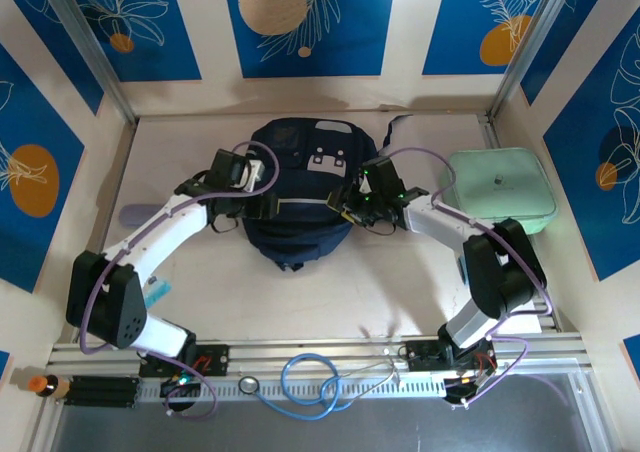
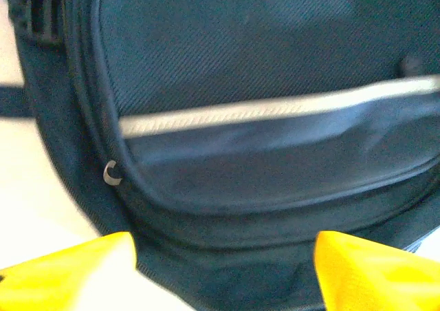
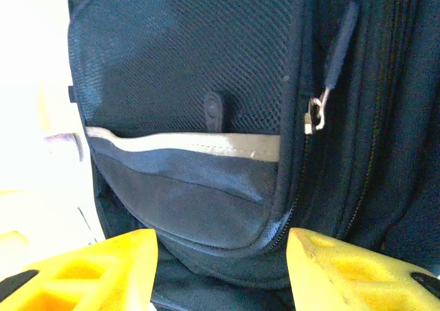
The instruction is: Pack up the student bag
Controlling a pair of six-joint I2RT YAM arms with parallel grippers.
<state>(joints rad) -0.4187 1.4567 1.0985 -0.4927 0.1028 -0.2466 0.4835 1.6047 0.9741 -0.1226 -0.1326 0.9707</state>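
Here we are above the table (image 1: 250, 282), and the student bag (image 1: 300, 187) lies flat in the middle toward the far side, a dark navy backpack with its front panel up and its light grey patches at the far end. Both arms reach in from the near edge and meet it at its sides. The left gripper (image 1: 258, 208) sits against the bag's left flank, and from its wrist camera the left gripper (image 2: 223, 273) has its yellow fingers (image 2: 75, 273) spread wide, open, with navy fabric showing in the gap and the thin pale stripe (image 2: 275, 108) running across the front pocket ahead. A small metal ring (image 2: 110, 173) glints on the seam at the left. Over on the other side, the right gripper (image 1: 350, 204) is at the bag's right edge, and its own view shows the right gripper (image 3: 223, 266) open too, jaws well apart, the bag's rounded pocket corner between them; whether the pads touch the cloth I cannot tell. A zipper pull (image 3: 316, 115) hangs beside the mesh pocket (image 3: 185, 56). To the right, near the wall, rests a mint-green case (image 1: 500, 187), well apart from the bag.
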